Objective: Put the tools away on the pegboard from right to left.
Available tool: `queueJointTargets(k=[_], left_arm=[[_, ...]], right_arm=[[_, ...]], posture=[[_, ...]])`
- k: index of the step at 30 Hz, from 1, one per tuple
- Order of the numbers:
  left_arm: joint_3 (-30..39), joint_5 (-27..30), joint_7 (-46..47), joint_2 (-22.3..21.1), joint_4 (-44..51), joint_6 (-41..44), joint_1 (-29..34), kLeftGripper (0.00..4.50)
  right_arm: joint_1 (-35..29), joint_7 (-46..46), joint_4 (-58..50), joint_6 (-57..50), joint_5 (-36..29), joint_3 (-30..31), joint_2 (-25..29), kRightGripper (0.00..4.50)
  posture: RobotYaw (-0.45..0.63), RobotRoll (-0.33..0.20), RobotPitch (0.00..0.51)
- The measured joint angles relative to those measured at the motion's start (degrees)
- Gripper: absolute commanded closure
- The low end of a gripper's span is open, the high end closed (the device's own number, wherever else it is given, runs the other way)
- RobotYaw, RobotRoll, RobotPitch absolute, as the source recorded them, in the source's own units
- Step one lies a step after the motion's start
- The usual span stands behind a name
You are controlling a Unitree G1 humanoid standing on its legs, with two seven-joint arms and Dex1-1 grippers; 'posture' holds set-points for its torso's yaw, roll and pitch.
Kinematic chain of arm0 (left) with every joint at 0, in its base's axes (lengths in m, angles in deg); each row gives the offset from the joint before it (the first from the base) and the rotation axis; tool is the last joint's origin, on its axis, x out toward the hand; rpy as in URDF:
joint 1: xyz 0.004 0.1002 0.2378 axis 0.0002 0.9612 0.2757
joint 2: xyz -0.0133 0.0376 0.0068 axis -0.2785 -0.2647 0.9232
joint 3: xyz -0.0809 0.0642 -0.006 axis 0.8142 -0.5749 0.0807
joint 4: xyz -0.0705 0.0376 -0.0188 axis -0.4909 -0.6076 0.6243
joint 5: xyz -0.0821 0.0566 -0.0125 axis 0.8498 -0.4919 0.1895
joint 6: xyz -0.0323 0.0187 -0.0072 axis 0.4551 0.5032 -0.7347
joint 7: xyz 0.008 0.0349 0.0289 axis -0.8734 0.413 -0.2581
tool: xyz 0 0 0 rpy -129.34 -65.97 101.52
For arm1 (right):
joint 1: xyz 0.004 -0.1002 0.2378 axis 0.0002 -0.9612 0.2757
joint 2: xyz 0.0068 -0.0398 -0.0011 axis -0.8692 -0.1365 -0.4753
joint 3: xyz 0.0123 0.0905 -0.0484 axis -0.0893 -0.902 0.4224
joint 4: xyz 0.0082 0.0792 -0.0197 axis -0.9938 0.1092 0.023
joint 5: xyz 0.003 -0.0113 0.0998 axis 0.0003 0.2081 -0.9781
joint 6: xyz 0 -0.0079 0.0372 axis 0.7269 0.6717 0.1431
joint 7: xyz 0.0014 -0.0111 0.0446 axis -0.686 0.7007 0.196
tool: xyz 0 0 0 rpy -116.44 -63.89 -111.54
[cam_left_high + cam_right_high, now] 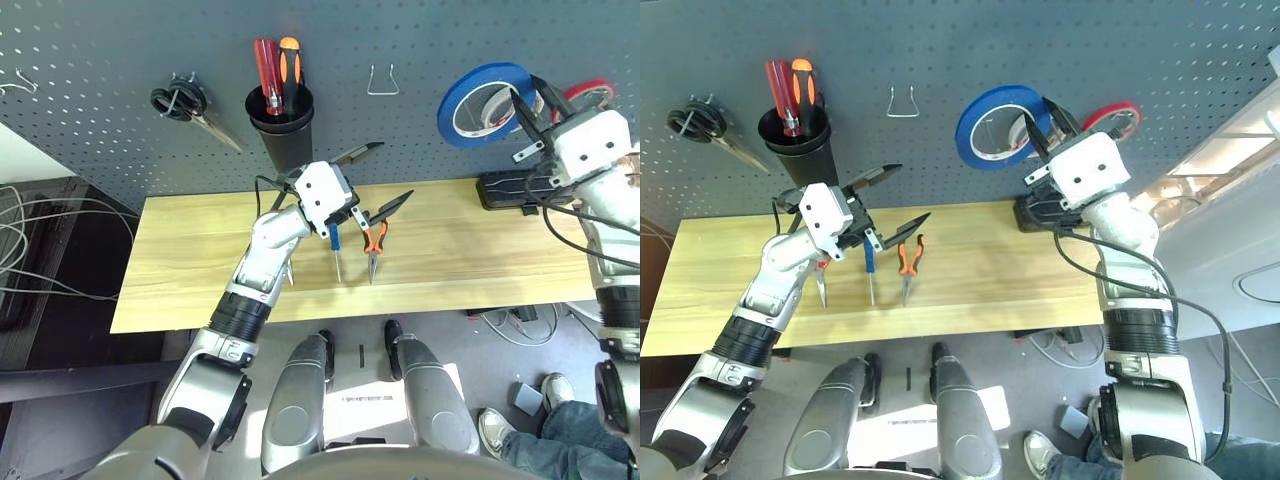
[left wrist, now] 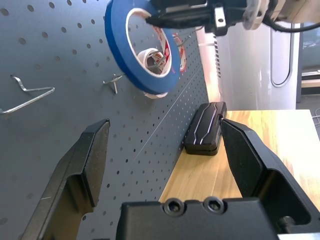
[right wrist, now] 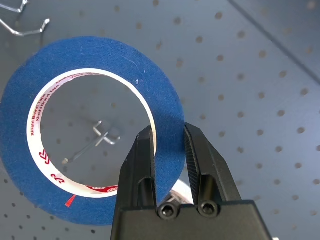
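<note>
In the left eye view, the blue tape roll [image 1: 456, 105] hangs in front of the pegboard [image 1: 430, 40], between the fingers of the right claw [image 1: 526, 106]. The pliers [image 1: 374, 250] and screwdriver [image 1: 336, 250] lie on the table [image 1: 450, 240] just below the left claw [image 1: 385, 178]; the scissors hang in plain view on the pegboard.

In the left wrist view, the left claw is spread wide, nothing between.

In the right wrist view, the right claw pinches the blue tape roll's rim; the roll's edge is cut off.
</note>
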Motion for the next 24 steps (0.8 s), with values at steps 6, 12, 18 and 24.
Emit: queueJointTargets(k=[6, 12, 18, 24], left_arm=[[0.0, -0.3, 0.54, -0.1, 0.01, 0.0, 0.24, 0.0], [-0.01, -0.88, 0.7, -0.21, 0.0, 0.0, 0.26, 0.0], [-0.07, -1.58, 1.04, -0.92, 0.0, 0.37, 0.84, 0.0], [-0.5, -5.11, 1.65, -3.8, -0.22, 1.24, 1.14, 0.0]], right_arm=[[2.1, 0.89, 6.61, 0.02, 1.71, 1.78, -2.22, 3.78], [2.44, 1.58, 9.27, -0.27, 2.15, 2.96, -4.32, 2.75], [-1.97, 4.02, 8.13, -2.08, 1.44, 2.17, -6.41, 0.72], [-13.6, 0.35, -0.36, -11.9, -1.69, 2.44, -7.43, 0.02]], posture=[[0.11, 0.0, 0.276], [0.11, 0.0, 0.283], [0.11, 0.0, 0.291], [0.11, 0.0, 0.297]])
